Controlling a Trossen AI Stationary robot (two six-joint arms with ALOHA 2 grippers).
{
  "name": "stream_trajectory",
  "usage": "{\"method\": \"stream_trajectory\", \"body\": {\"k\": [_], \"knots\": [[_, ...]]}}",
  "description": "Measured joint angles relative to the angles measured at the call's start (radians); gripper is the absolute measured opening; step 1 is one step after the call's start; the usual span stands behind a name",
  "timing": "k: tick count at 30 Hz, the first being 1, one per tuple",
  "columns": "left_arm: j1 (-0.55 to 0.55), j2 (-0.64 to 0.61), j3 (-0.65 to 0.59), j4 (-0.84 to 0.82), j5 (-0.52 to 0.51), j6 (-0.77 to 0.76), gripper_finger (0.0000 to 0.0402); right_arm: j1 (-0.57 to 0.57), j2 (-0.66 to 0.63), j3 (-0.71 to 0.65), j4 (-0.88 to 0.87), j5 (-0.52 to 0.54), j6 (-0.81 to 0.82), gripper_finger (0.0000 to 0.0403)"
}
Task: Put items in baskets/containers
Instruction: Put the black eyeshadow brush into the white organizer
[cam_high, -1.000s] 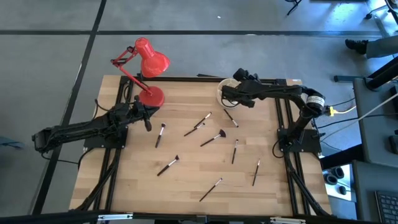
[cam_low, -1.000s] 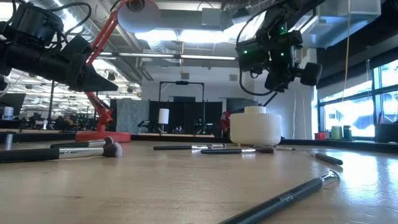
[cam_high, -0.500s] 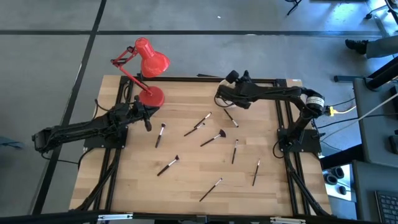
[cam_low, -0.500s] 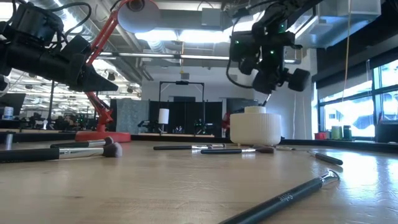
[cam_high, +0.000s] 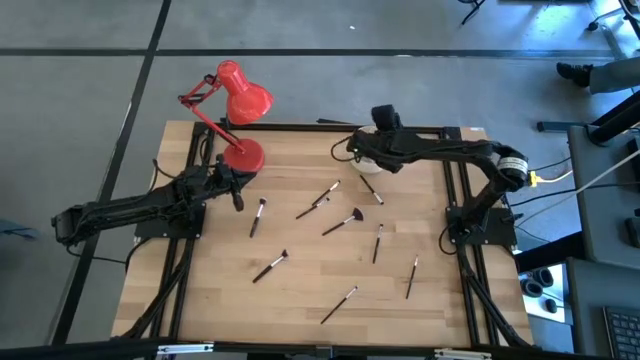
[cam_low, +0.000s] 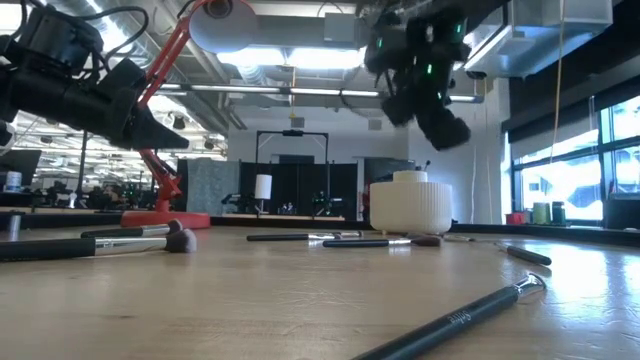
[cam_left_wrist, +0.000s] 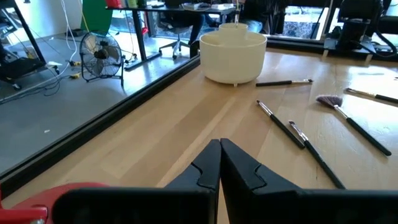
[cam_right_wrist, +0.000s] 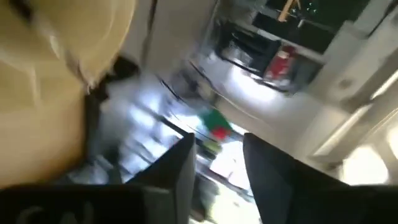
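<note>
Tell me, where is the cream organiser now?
The cream organiser stands at the table's far edge, right of centre in the high view, under the right gripper, beside a brush.

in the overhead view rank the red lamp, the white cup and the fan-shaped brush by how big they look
1. Red lamp, clearly largest.
2. White cup, partly hidden under the right arm.
3. Fan-shaped brush: longer than the cup's visible part but far thinner, so this ranking is unsure.

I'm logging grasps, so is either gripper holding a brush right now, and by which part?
Nothing is held. The left gripper is shut and empty; the right gripper, above the organiser, is open and empty.
</note>
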Motion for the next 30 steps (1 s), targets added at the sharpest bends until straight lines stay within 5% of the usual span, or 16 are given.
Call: {"method": "stream_trajectory", "body": {"k": [2,7,9,15,20,30], "knots": [[0.000,0.000,0.000,-0.008,0.000,-0.001,0.0006,0.008,-0.053,0.048,-0.083,-0.156,0.230,0.0151],[0.000,0.000,0.000,-0.025,0.000,-0.020,0.0006,-0.046,-0.218,0.079,-0.187,-0.736,0.774,0.0153],[0.000,0.000,0.000,-0.035,0.000,-0.029,0.0006,-0.048,-0.279,0.027,-0.177,-0.868,0.914,0.0152],[0.000,0.001,0.000,-0.044,0.000,-0.044,0.0006,0.082,-0.349,-0.231,-0.128,-0.874,1.162,0.0151],[0.000,0.000,0.000,-0.017,-0.004,-0.031,0.0006,0.155,-0.346,-0.429,0.082,-0.906,1.271,0.0151],[0.000,0.000,0.000,0.024,-0.010,0.017,0.0006,0.180,-0.336,-0.611,0.249,-0.907,1.286,0.0151]]}}
